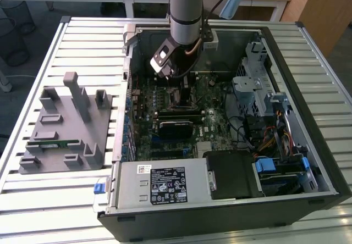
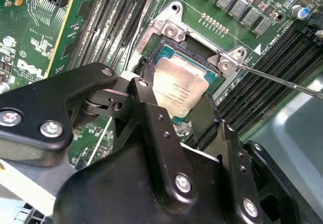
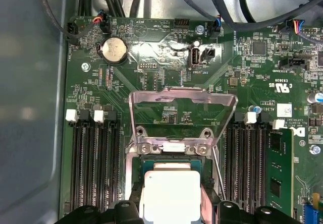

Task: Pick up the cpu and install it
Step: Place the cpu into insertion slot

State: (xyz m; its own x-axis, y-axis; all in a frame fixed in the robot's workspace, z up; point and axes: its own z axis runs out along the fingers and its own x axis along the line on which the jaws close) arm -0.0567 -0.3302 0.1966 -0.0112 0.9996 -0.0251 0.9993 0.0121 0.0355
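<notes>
Placement looks to be the step in hand: the gripper [image 2: 177,97] hangs low over the open socket [image 2: 169,31], its fingers [image 2: 143,95] drawn narrow against two opposite edges of the cpu [image 2: 177,82]. The cpu sits in or just above that socket, and the load plate [image 3: 182,97] is swung up. Being square, the chip has no long axis; it lies flat, metal top up, with its edges near parallel to the socket frame, and seating it calls for exact alignment and no sideways push.

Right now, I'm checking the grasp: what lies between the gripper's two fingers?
The cpu lies between the fingers, touched on two opposite edges, over the socket; the second wrist view shows it.
</notes>
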